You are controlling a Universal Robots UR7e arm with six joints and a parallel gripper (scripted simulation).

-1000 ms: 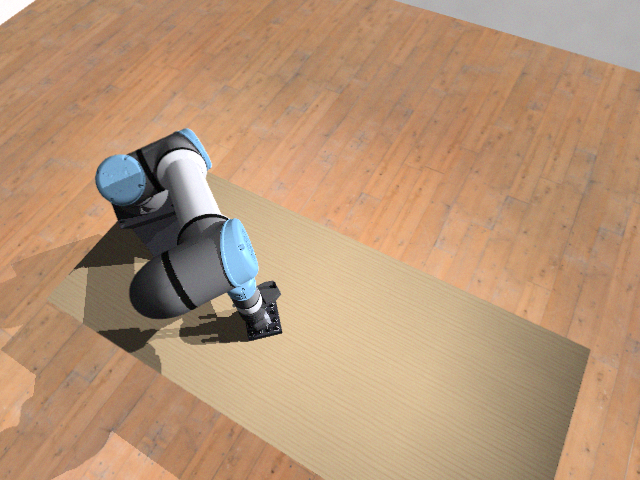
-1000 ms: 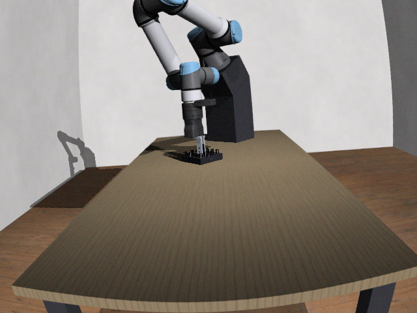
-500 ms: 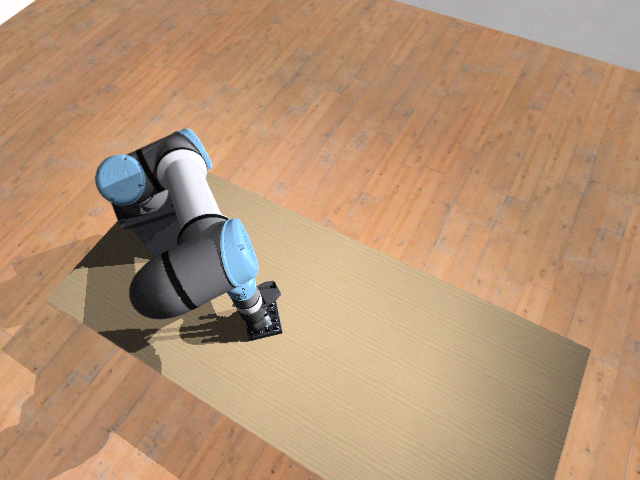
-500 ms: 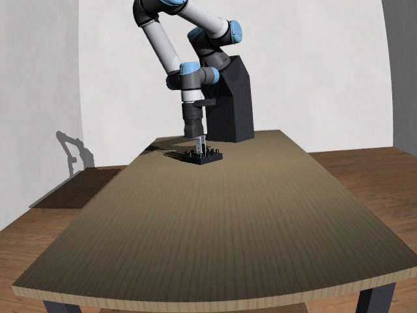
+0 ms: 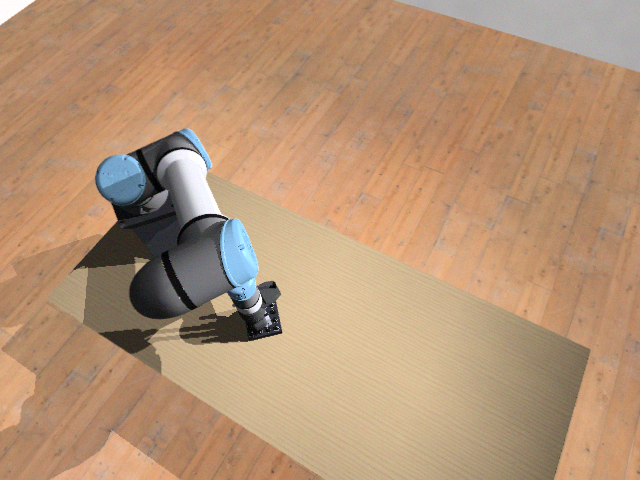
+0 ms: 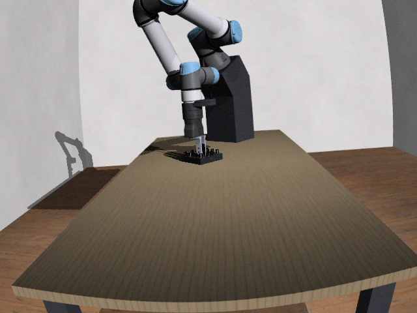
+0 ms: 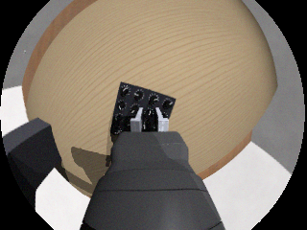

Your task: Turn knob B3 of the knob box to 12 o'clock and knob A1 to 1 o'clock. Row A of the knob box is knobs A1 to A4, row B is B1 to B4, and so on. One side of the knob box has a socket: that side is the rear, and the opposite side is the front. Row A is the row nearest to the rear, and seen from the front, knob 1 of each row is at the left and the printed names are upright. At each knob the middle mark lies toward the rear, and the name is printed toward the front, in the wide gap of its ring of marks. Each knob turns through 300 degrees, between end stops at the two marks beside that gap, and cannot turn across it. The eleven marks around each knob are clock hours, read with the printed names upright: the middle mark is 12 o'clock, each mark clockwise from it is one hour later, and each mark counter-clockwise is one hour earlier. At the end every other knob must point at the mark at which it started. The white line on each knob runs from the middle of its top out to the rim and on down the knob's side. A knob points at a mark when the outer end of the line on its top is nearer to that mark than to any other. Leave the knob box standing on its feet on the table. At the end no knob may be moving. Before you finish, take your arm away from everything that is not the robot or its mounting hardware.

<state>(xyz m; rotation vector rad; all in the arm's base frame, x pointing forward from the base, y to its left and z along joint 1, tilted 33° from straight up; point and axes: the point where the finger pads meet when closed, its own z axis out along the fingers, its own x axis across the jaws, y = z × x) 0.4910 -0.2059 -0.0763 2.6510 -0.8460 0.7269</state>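
The black knob box [image 5: 272,330] [image 6: 212,158] [image 7: 126,103] stands on its feet on the table, near the arm's base. My gripper [image 5: 262,318] [image 6: 201,152] [image 7: 149,113] points straight down onto the box. In the wrist view its two light fingers stand apart on either side of one knob [image 7: 149,113], with gaps showing, so the gripper is open. I cannot read the printed names or the white lines at this size, so I cannot tell which knob this is. The gripper body hides the near part of the box in the wrist view.
The long wooden table [image 5: 413,335] [image 6: 219,218] stretches away from the box. The arm's dark base pedestal [image 6: 232,101] [image 5: 135,219] stands at the table's end just behind the box. The forearm and elbow [image 5: 196,268] hang over that end.
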